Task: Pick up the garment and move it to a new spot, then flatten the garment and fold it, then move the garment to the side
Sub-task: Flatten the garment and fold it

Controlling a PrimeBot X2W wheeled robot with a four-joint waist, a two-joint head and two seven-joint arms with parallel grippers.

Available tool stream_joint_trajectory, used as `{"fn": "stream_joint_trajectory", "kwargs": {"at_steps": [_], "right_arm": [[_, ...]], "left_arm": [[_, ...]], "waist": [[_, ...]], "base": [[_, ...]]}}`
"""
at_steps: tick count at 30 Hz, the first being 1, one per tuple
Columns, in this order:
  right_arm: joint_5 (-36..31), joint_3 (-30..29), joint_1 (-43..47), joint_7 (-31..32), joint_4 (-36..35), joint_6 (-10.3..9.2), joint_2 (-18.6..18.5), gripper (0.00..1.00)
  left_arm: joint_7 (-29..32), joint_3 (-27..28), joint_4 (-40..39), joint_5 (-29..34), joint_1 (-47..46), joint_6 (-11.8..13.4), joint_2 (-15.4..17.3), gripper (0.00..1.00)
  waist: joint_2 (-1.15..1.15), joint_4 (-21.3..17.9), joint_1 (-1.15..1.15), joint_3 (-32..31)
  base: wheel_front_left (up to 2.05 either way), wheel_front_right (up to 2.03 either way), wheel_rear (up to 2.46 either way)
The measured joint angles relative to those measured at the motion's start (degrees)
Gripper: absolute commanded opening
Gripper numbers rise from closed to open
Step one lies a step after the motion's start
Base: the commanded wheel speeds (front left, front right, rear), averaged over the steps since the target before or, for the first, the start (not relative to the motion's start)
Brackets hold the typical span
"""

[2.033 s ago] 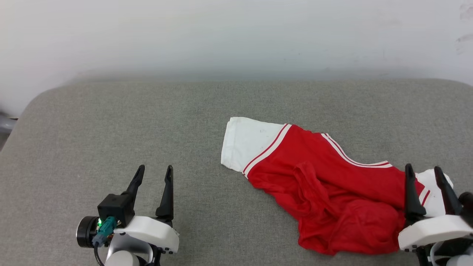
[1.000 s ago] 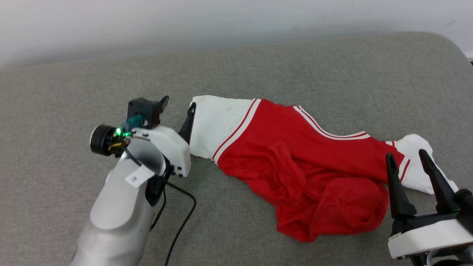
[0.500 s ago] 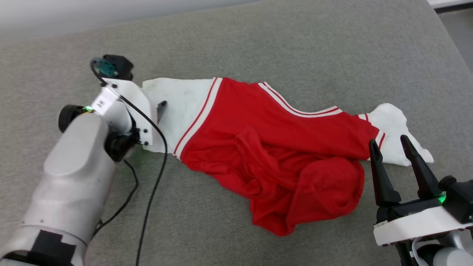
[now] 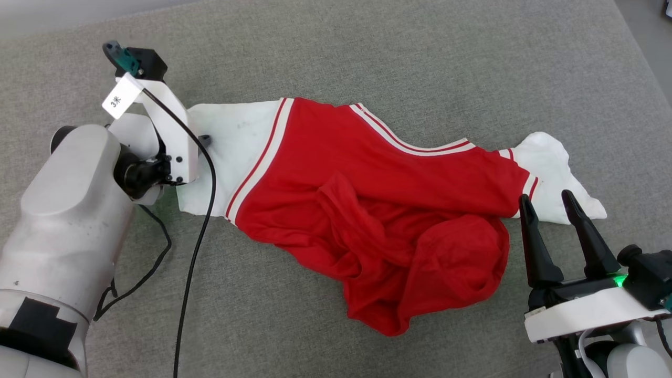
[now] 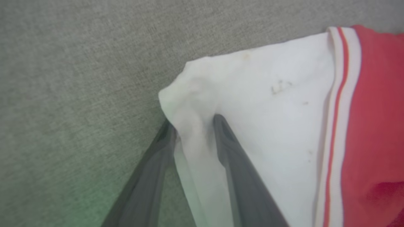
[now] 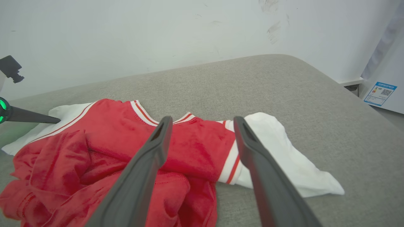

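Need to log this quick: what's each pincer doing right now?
Left pincer: open, straddling the garment at its white sleeve edge, not yet clamped.
Right pincer: open, holding nothing.

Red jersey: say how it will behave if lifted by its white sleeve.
Likely floppy: the red jersey lies crumpled in soft folds, so it should hang limp. Probably light: its white sleeve puckers up inside the left gripper. Possibly slippery: the fabric looks thin, so a small pinch might slide out.
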Motion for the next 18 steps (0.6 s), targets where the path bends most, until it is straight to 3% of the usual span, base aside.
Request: {"fn": "stream_joint_trajectory", "kwargs": {"at_steps": [4, 18], "right_arm": [[0.5, 0.0, -0.4, 0.3, 0.6, 0.00, 0.0, 1.00], [4.1, -5.8, -1.3, 2.2, 6.3, -0.01, 0.0, 1.00]], "left_arm": [[-2.9, -1.6, 1.2, -0.6, 0.2, 0.0, 0.3, 0.00], [-27.1, -3.7, 5.5, 3.1, 3.7, 0.7, -0.1, 0.00]], "waist": [[0.00, 0.1, 0.00, -0.1], [0.00, 4.8, 0.03, -4.8]], "base": [[0.00, 0.00, 0.00], [0.00, 0.00, 0.00]]}}
